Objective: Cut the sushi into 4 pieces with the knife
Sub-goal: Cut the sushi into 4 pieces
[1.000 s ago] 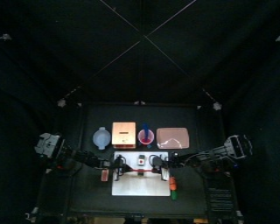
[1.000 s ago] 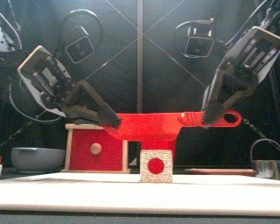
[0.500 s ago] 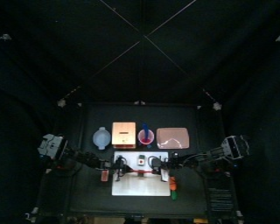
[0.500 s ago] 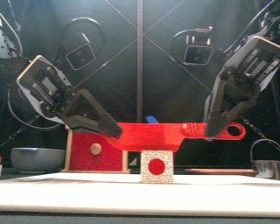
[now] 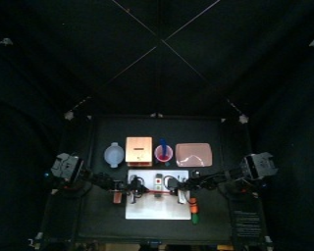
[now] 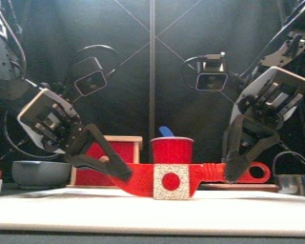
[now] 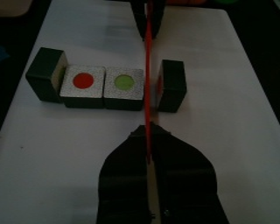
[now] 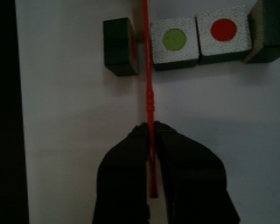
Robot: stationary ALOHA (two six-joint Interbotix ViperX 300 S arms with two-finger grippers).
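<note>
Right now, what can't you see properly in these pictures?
- Front view: the near end of the sushi roll hides its other blocks and where the red knife meets them.
- Wrist views: the knife is edge-on, so how deep it has cut is unclear.
- Right wrist view: the end block is cut off by the picture's edge.
- Top view: roll and knife are too small.

in the front view the red knife [image 6: 200, 173] covers the lower part of the wooden box [image 6: 127, 148] and the base of the red cup [image 6: 174, 151]. in the right wrist view one end block of the sushi roll [image 8: 187, 39] runs off the edge.
</note>
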